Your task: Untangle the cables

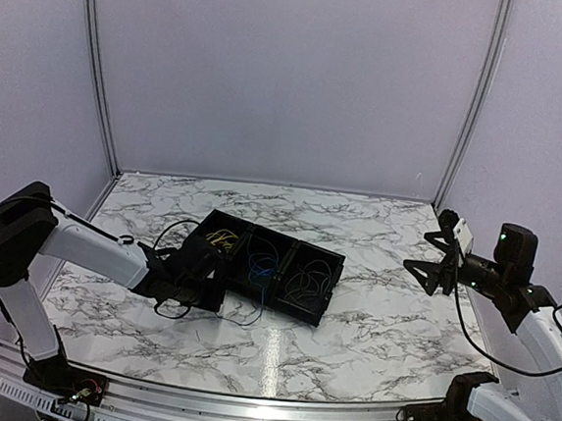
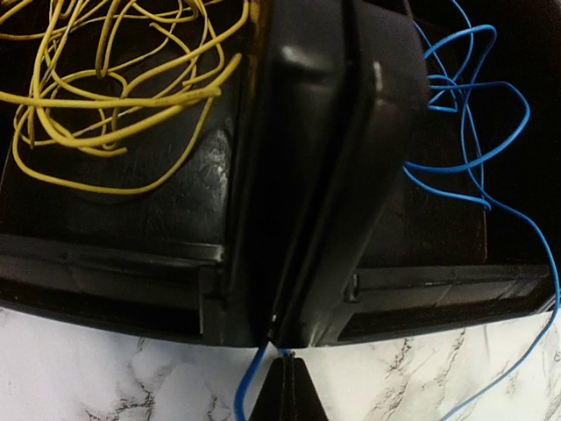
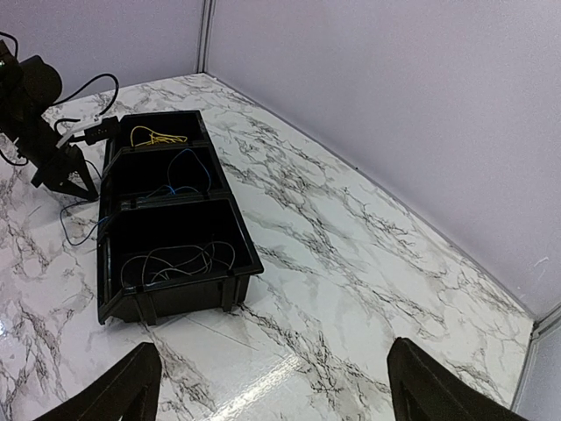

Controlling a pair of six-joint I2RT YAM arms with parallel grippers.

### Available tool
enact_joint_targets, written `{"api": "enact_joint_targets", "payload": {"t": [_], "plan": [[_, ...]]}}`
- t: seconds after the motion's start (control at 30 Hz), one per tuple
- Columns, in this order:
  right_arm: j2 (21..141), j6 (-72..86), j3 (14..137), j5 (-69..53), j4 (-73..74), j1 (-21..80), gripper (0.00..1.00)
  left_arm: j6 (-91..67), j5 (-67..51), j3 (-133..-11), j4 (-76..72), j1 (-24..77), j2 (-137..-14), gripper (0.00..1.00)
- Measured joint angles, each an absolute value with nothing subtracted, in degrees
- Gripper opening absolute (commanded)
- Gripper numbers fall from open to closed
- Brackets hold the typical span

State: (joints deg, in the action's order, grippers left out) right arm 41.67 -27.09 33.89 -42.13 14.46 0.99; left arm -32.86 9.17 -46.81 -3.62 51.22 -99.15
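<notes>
A black three-compartment tray (image 1: 331, 292) sits mid-table. Thin yellow cables (image 1: 223, 237) lie looped in its left compartment, blue cables (image 1: 263, 265) in the middle one, pale grey cables (image 1: 309, 284) in the right one. In the left wrist view the yellow cables (image 2: 114, 96) and blue cables (image 2: 465, 114) lie either side of the divider. My left gripper (image 2: 287, 386) is shut just outside the tray's near wall, pinching a blue strand that runs out over the wall. It also shows in the top view (image 1: 217, 292). My right gripper (image 3: 276, 395) is open and empty, held high at the right (image 1: 443, 269).
A blue strand (image 1: 252, 316) trails out of the tray onto the marble table in front of it. Lilac walls close the back and sides. In the right wrist view the tray (image 3: 184, 298) lies far left, with the left arm (image 3: 35, 96) beside it.
</notes>
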Motion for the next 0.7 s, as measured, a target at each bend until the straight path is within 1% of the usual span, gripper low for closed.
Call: {"api": "enact_joint_targets", "payload": {"t": [0.1, 0.43, 0.7], "plan": [[41.67, -27.09, 33.89, -42.13, 14.46, 0.99, 0.89, -32.16, 10.09, -46.81, -3.11, 51.86, -98.04, 0.0], [41.65, -27.33, 33.89, -42.13, 14.48, 0.99, 0.89, -30.44, 11.66, -48.4, -1.28, 53.78, -87.05, 0.0], [41.43, -27.57, 33.89, -42.13, 14.48, 0.99, 0.89, -23.53, 11.62, -49.19, -1.15, 56.82, -86.76, 0.0]]}}
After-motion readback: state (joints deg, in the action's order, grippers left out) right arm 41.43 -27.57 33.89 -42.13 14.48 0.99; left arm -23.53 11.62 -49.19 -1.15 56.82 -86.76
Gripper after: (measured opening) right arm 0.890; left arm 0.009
